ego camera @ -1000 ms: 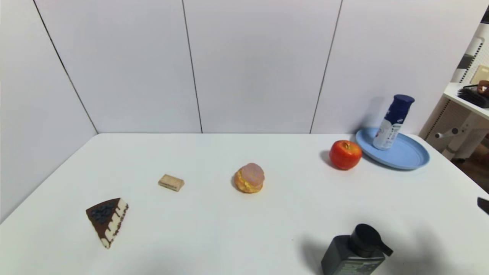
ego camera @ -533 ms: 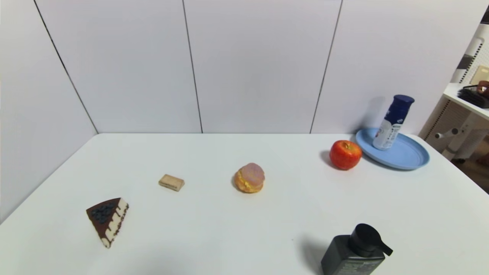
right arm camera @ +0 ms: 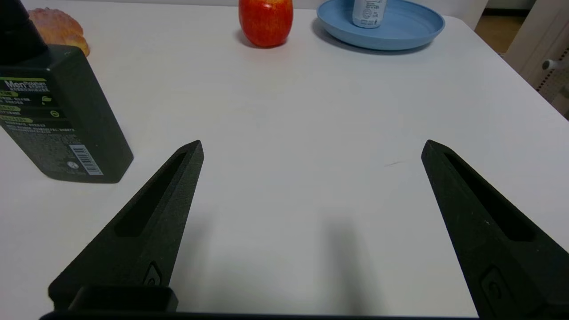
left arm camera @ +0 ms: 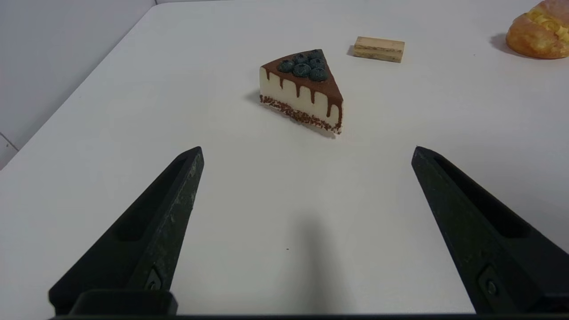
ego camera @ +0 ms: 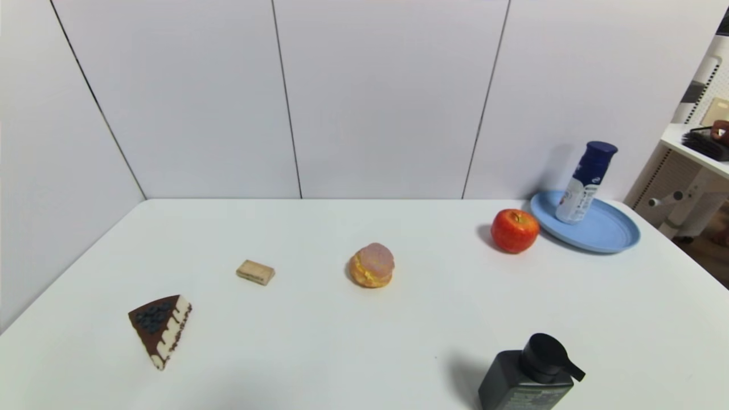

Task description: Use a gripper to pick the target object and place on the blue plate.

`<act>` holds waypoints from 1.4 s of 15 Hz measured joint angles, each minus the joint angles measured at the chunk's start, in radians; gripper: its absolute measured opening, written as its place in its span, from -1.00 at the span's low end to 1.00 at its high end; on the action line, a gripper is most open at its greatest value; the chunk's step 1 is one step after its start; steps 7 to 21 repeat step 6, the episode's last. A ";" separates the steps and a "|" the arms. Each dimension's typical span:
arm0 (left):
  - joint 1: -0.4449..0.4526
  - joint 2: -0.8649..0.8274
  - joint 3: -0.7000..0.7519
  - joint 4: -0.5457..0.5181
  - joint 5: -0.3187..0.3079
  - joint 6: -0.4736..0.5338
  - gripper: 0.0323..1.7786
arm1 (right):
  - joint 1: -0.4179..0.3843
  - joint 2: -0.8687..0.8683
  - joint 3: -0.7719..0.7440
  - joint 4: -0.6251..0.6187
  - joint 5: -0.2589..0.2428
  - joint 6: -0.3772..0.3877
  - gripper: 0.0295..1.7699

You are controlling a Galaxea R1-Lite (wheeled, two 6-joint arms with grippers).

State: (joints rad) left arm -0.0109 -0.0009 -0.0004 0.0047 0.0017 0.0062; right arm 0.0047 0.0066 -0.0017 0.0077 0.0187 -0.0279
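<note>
Navy-and-white bottle (ego camera: 585, 182) stood upright on the blue plate (ego camera: 609, 230), right of centre in the head view.

The task looked finished, as the bottle rested inside the rim with nothing gripping it. Right pincer (right arm camera: 311, 146) was spread wide and empty over bare surface (right arm camera: 289, 133), well short of the plate, beside the black pump bottle (right arm camera: 53, 120). Left pincer (left arm camera: 306, 151) was also wide open and empty, facing the cake slice (left arm camera: 304, 91).

Head cam: high, looking forward-down over my whole table (ego camera: 364, 341). Left wrist cam: low, near the cake (left arm camera: 302, 89). Right wrist cam: low, facing the apple (right arm camera: 266, 20) and plate (right arm camera: 400, 33); both also in head view.
</note>
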 joint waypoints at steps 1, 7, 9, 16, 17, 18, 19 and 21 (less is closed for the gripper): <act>0.000 0.000 0.000 0.000 0.000 0.000 0.90 | 0.000 -0.005 0.000 0.009 -0.011 0.008 0.91; 0.000 0.000 0.000 0.000 0.000 0.000 0.90 | 0.000 -0.009 0.001 -0.004 -0.010 0.009 0.91; 0.000 0.000 0.000 0.000 0.000 0.000 0.90 | 0.000 -0.009 0.001 -0.004 -0.010 0.009 0.91; 0.000 0.000 0.000 0.000 0.000 0.000 0.90 | 0.000 -0.009 0.001 -0.004 -0.010 0.009 0.91; 0.000 0.000 0.000 0.000 0.000 0.000 0.90 | 0.000 -0.009 0.001 -0.004 -0.010 0.009 0.91; 0.000 0.000 0.000 0.000 0.000 0.000 0.90 | 0.000 -0.009 0.001 -0.004 -0.010 0.009 0.91; 0.000 0.000 0.000 0.000 0.000 0.000 0.90 | 0.000 -0.009 0.001 -0.004 -0.010 0.009 0.91; 0.000 0.000 0.000 0.000 0.000 0.000 0.90 | 0.000 -0.009 0.001 -0.004 -0.010 0.009 0.91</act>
